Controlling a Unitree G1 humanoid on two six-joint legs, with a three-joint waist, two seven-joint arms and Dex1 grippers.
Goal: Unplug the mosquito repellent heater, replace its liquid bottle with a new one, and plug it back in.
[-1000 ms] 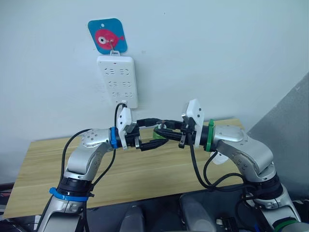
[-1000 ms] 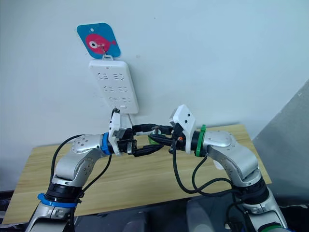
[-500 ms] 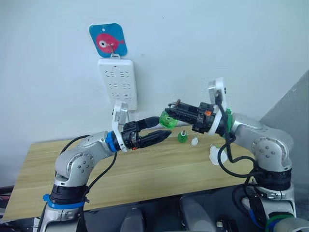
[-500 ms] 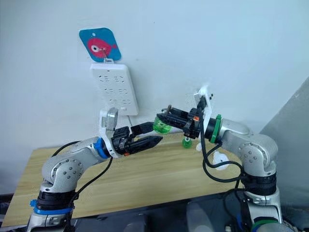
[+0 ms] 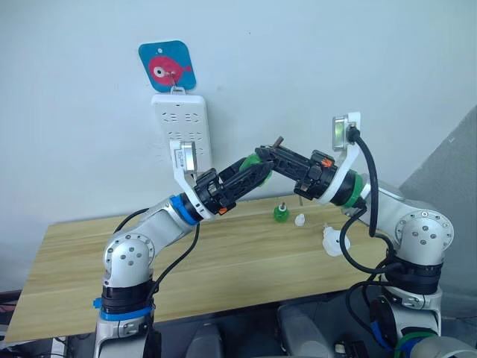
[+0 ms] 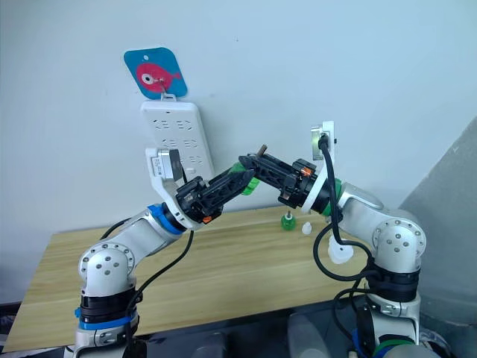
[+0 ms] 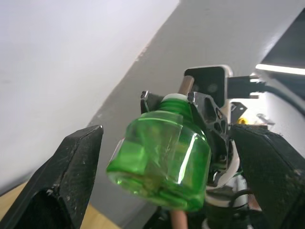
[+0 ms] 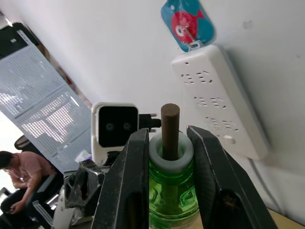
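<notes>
— Right gripper (image 8: 164, 157): what's it doing?
— Clamped on the neck of a green liquid bottle (image 7: 162, 160), wick uppermost, arm stretched up and toward the robot's left, above the wooden table (image 5: 223, 261).
— And the left gripper (image 7: 171, 176)?
— Fingers spread wide either side of that bottle's base, not touching it; the forearm angles up to meet it below the wall power strip (image 5: 181, 127).
— The heater?
— White mosquito repellent heater (image 5: 331, 242) lies on the table near a second small green bottle (image 5: 280, 213).
</notes>
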